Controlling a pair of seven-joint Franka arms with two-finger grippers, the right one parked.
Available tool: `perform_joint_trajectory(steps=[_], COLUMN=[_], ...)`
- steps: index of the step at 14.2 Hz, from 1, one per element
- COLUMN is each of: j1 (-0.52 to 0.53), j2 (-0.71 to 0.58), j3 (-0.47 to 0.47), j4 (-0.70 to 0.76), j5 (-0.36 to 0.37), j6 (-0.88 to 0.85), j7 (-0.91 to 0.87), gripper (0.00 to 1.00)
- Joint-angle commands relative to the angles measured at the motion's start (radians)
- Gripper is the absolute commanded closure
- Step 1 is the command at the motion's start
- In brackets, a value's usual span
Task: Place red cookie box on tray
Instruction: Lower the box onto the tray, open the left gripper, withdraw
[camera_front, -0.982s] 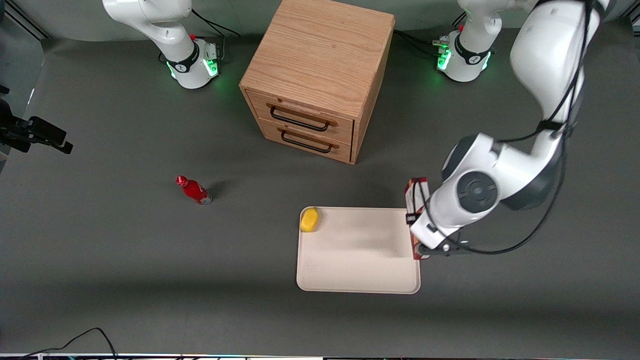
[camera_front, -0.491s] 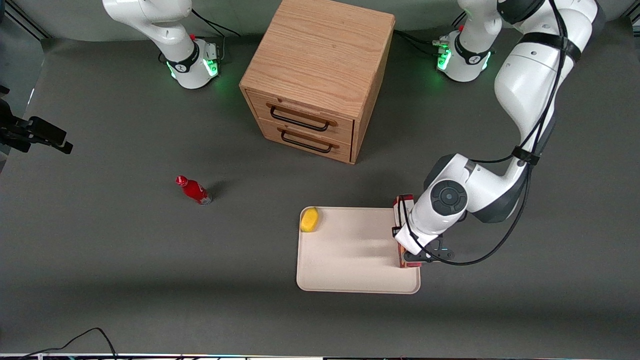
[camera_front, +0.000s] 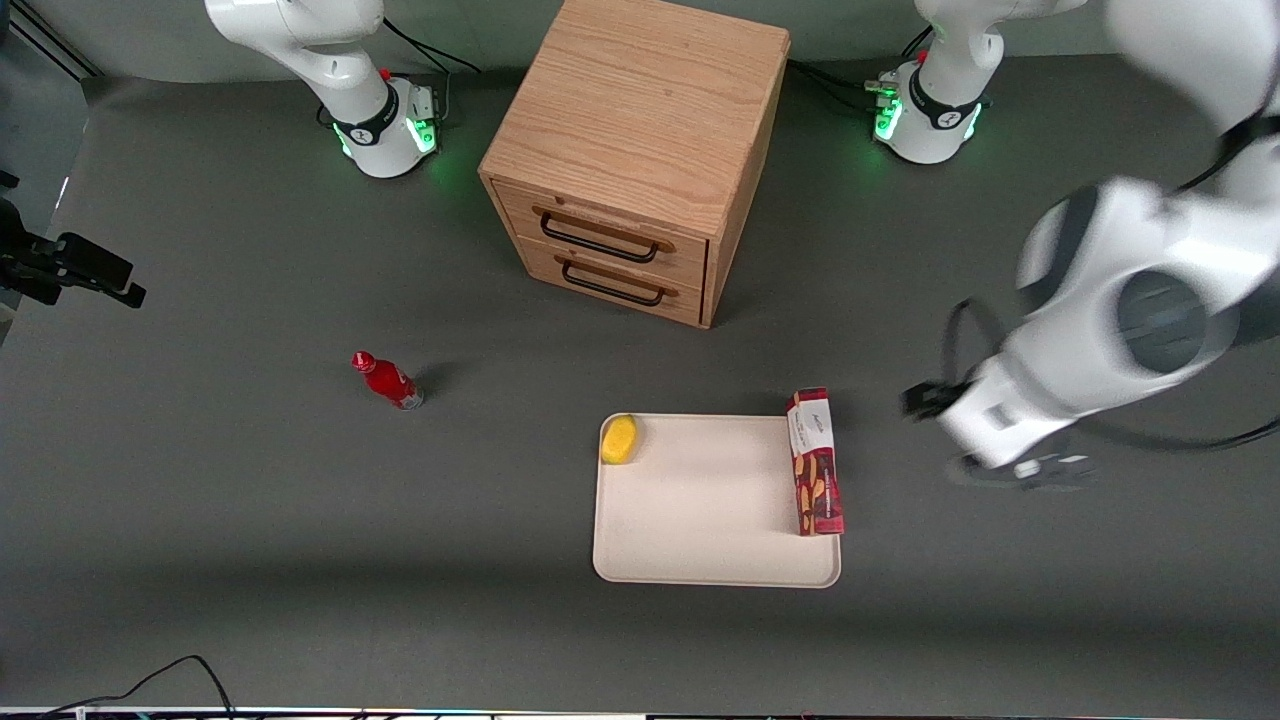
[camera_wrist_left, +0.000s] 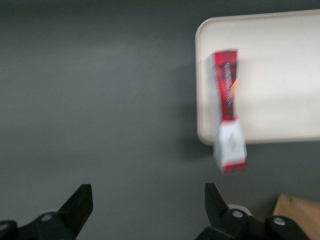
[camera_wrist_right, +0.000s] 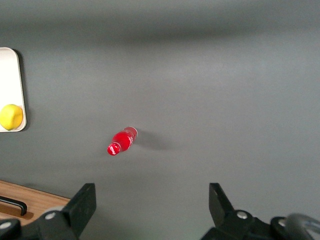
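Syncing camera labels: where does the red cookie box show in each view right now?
Front view: red cookie box stands on edge along the tray rim at the working arm's end, white panel overhanging toward the cabinet.
Left wrist view: box on the tray's edge, apart from the open hand.
Right wrist view: not in it.
Shared landmark: the tray.

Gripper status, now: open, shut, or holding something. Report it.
Gripper: open and empty, above the bare table toward the working arm's end, apart from the cookie box, which lies along the tray's edge.
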Motion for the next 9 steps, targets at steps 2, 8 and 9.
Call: perform_joint_trajectory(steps=[2,8,9], j1=[0.002,-0.001,-0.003], j2=[-0.277,-0.433,-0.430], j3=[0.190,0.241,0.239], j4=[-0.135,-0.243,-0.232], j5=[-0.095,-0.095,-0.094], j6=[-0.181,-0.240,-0.244], j7=[0.255,0.297,0.300], gripper=[0.00,0.00,0.00])
